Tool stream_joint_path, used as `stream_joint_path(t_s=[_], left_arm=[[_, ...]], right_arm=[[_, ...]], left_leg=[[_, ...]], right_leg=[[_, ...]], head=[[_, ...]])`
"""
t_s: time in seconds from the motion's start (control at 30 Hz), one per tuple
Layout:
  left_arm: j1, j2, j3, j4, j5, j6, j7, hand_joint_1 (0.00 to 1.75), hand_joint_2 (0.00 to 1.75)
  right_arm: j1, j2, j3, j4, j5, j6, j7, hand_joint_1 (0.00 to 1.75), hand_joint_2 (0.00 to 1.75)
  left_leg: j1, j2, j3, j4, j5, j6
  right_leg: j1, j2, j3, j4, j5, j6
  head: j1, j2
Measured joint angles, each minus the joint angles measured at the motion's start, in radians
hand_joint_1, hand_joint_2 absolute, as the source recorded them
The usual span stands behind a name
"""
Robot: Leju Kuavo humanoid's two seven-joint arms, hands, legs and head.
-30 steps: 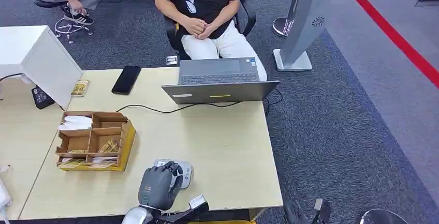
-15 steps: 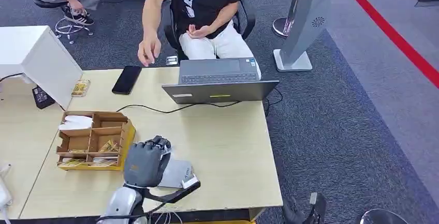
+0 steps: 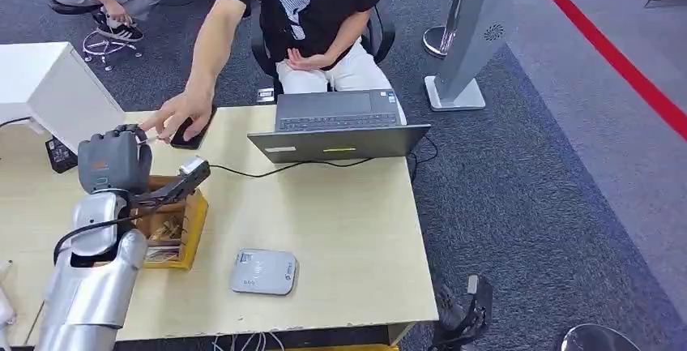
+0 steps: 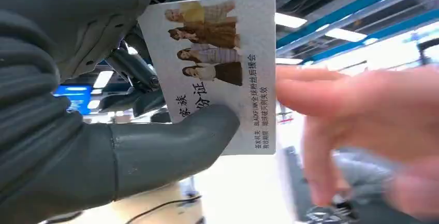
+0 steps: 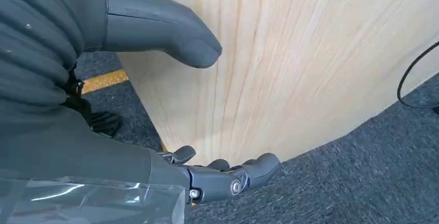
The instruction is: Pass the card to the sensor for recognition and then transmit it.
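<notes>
My left hand [image 3: 113, 160] is raised over the table's far left, above the cardboard box. In the left wrist view the white card [image 4: 222, 69], printed with several figures and Chinese text, is pinched between my thumb [image 4: 176, 141] and fingers. A person's hand [image 3: 180, 116] reaches across the table to my left hand, and its fingers [image 4: 362, 125] sit right at the card's free edge. The grey sensor pad [image 3: 263, 271] lies flat near the table's front edge. My right hand [image 5: 77, 79] hangs beside the table edge, fingers apart and holding nothing.
A cardboard organiser box [image 3: 174, 221] with small packets sits under my left arm. An open laptop [image 3: 340, 128] stands at the far edge in front of the seated person, with a black phone [image 3: 194, 134] beside it and a cable across the table [image 3: 340, 221]. A white box [image 3: 49, 92] is at far left.
My left arm has lifted from over the sensor pad up and to the far left with the card. The seated person has stretched an arm out to meet it.
</notes>
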Motion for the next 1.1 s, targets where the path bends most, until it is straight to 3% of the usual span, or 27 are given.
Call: stream_joint_path(t_s=[0.47, 0.5, 0.87, 1.1], left_arm=[[-0.003, 0.027, 0.056, 0.031, 0.000, 0.000, -0.005, 1.75, 1.75], [-0.005, 0.027, 0.057, 0.032, 0.000, 0.001, -0.006, 0.02, 1.75], [0.029, 0.023, 0.107, -0.002, 0.000, 0.015, -0.047, 0.00, 1.75], [0.138, -0.003, 0.175, -0.171, 0.027, 0.046, -0.155, 0.00, 1.75]], right_arm=[[-0.002, 0.000, 0.007, 0.000, 0.008, 0.002, 0.000, 0.00, 1.75], [-0.002, 0.000, 0.008, 0.000, 0.008, 0.002, 0.000, 0.00, 1.75], [-0.002, 0.000, 0.008, 0.000, 0.007, 0.002, -0.003, 0.00, 1.75], [0.007, 0.000, 0.002, 0.000, -0.013, 0.005, -0.018, 0.00, 1.75]], left_leg=[[0.003, 0.003, -0.001, 0.000, 0.000, 0.000], [0.003, 0.003, -0.001, 0.000, 0.000, -0.001], [0.004, 0.004, -0.001, 0.000, -0.001, -0.003], [0.004, 0.003, -0.001, 0.000, -0.002, -0.003]], right_leg=[[0.003, 0.003, -0.001, 0.000, 0.001, -0.002], [0.003, 0.004, -0.001, 0.000, 0.001, -0.002], [0.003, 0.004, -0.002, 0.000, 0.001, -0.002], [0.003, 0.004, -0.002, 0.000, 0.000, -0.002]], head=[[0.000, 0.000], [0.001, 0.000], [0.000, 0.000], [0.000, 0.000]])
